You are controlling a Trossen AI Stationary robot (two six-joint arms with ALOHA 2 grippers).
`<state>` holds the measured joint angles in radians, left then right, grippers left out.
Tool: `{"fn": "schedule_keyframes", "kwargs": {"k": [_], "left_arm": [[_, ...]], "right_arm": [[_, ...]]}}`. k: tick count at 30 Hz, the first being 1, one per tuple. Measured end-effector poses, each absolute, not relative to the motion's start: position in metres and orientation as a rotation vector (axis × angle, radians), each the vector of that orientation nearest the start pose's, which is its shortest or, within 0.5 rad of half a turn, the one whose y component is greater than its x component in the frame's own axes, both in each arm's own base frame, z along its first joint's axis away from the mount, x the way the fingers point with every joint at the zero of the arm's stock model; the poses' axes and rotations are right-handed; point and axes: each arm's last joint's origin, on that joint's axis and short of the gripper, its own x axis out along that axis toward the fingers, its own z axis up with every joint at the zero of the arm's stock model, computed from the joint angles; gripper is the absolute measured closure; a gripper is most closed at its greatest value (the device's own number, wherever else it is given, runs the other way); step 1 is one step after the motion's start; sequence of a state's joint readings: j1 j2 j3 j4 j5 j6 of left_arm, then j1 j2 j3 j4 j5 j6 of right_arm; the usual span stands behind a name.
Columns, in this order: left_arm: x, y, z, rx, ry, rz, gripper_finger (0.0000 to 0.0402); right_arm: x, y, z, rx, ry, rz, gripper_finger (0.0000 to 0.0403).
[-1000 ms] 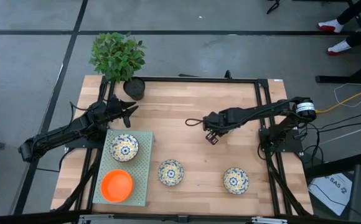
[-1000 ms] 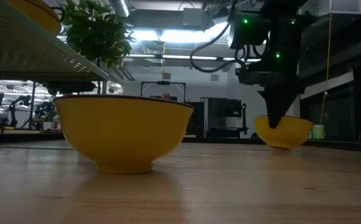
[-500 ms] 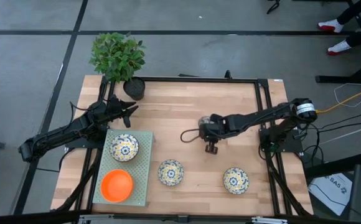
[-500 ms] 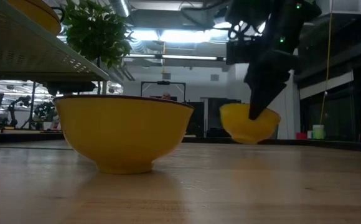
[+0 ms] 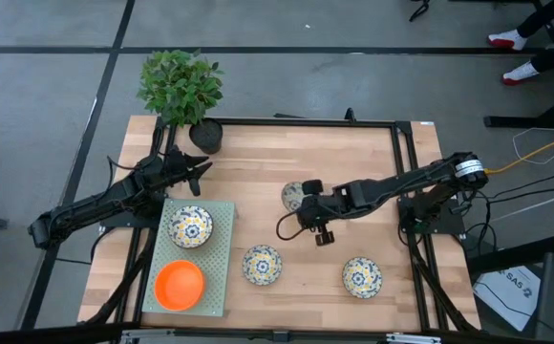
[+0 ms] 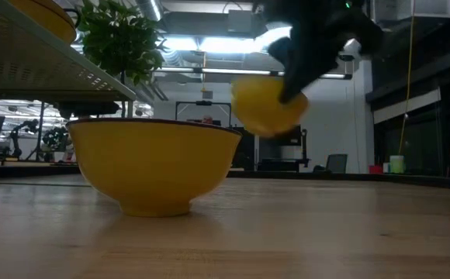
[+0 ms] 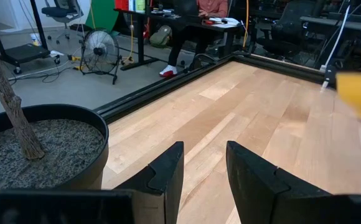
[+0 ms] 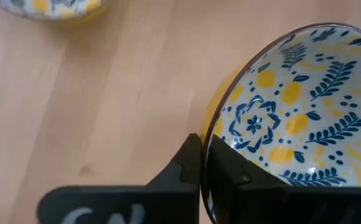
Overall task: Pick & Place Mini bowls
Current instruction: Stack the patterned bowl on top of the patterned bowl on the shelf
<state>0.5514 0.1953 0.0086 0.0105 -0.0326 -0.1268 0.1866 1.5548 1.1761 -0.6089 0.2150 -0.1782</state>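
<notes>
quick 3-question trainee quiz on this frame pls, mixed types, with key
1. True or false: the right gripper is shut on the rim of a patterned bowl held clear of the table.
2. How many bowls sit on the green tray? A) one B) two C) three
3. Fill in: the left gripper waits, fingers apart, near the black ____.

Key
1. True. The low view shows the bowl in the air, tilted.
2. B. One patterned bowl and one orange bowl; two more patterned bowls sit on the wood beside the tray.
3. Plant pot.
</notes>
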Motion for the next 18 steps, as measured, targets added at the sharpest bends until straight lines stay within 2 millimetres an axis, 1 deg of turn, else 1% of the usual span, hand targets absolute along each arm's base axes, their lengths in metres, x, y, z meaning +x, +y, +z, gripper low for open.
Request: {"fn": "schedule_keyframes", "kwargs": {"k": [12, 15, 18], "left_arm": [[0.092, 0.057, 0.151, -0.169, 0.136, 0.593, 0.0288], [0.092, 0.057, 0.151, -0.169, 0.136, 0.593, 0.0288], [0.092, 0.057, 0.151, -0.169, 0.136, 0.593, 0.0288]], "right_arm": [[0.331, 0.062, 0.311, -0.573, 0.749, 0.114, 0.0391], [0.335, 0.064, 0.321, -0.654, 0.683, 0.14, 0.0391], [0.338, 0.066, 0.326, -0.765, 0.613, 0.204, 0.0391]]}}
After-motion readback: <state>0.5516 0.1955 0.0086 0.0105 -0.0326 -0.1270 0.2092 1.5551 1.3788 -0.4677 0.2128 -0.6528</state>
